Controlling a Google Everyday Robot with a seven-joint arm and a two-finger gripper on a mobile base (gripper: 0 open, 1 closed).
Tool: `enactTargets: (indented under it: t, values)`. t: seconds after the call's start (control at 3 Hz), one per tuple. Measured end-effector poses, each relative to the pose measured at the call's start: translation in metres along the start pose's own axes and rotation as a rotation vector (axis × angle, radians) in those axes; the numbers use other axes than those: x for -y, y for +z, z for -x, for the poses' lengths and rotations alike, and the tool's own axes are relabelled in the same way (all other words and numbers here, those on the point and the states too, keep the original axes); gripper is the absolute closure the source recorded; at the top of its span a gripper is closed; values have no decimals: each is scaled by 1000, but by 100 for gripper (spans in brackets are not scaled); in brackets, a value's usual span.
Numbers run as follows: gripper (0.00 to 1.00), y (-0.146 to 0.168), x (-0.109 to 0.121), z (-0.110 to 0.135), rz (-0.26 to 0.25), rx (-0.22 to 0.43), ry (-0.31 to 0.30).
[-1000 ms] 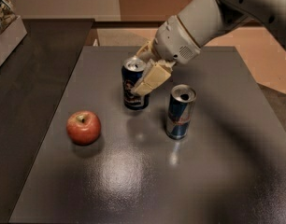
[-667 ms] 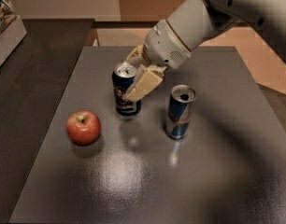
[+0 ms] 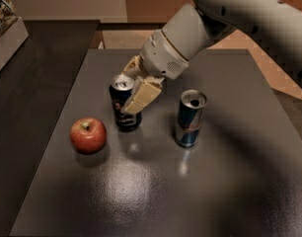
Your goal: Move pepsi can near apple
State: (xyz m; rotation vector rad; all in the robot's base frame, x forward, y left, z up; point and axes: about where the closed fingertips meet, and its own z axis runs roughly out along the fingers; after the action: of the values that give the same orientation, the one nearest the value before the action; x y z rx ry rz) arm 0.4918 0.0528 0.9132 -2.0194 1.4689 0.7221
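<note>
The pepsi can (image 3: 122, 107) is dark navy with a silver top and stands upright on the dark table (image 3: 156, 181). My gripper (image 3: 133, 85) is opening around it, its tan fingers (image 3: 141, 97) reaching around the can's upper half from the right and from behind. The red apple (image 3: 88, 135) lies on the table just left of and slightly in front of the can, a small gap between them. The grey arm reaches in from the upper right.
A taller, slimmer blue-and-silver can (image 3: 189, 118) stands upright to the right of the pepsi can. A raised ledge with a box (image 3: 5, 26) is at the far left. The table's edges run along the left, right and back.
My gripper has carried the pepsi can leftward and toward the front, closer to the apple. The apple and the blue-and-silver can have not moved.
</note>
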Motion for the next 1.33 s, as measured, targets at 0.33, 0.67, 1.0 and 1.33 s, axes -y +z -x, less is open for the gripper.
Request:
enactTargets:
  t: [0.33,0.67,1.0,1.33]
  values:
    - [60,9,3,-7,0,-14,9]
    - [36,14,3,-11,3,-11,16]
    - [14,16,3,-10,5,-11,14]
    - [0,17,3,-9,7,-11,12]
